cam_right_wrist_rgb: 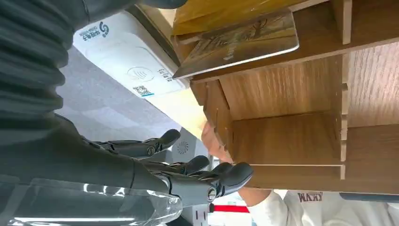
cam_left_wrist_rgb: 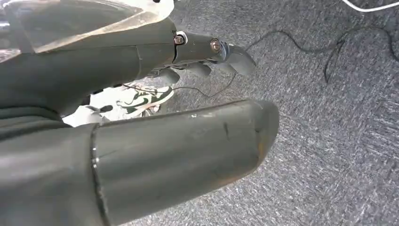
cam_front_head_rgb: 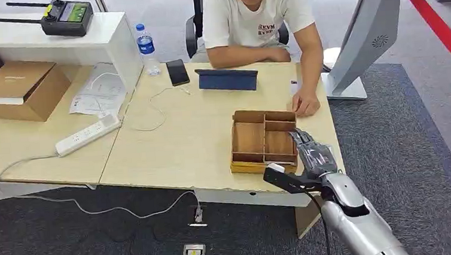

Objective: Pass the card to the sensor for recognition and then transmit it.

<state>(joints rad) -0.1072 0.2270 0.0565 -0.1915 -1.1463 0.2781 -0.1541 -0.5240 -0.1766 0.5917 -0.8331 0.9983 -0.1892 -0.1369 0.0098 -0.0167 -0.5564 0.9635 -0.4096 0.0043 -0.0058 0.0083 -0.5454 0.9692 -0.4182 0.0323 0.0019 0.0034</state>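
Observation:
A wooden divided box (cam_front_head_rgb: 264,140) stands near the table's right front corner. My right hand (cam_front_head_rgb: 312,151) hovers at its right side with fingers spread and nothing between them. In the right wrist view a picture card (cam_right_wrist_rgb: 240,44) lies tilted across a compartment edge of the box (cam_right_wrist_rgb: 291,141). The white card sensor (cam_right_wrist_rgb: 127,61) sits on the table just beside the box. My right hand's fingers (cam_right_wrist_rgb: 188,167) reach past the box, apart from the card. My left hand (cam_left_wrist_rgb: 202,61) hangs over grey carpet and holds nothing.
A person sits at the far side, one hand (cam_front_head_rgb: 305,104) resting on the table by the box. A tablet (cam_front_head_rgb: 227,79), phone (cam_front_head_rgb: 177,72), bottle (cam_front_head_rgb: 145,49), power strip (cam_front_head_rgb: 87,135) and cardboard box (cam_front_head_rgb: 22,87) lie to the left. A white stand (cam_front_head_rgb: 361,40) rises at the right.

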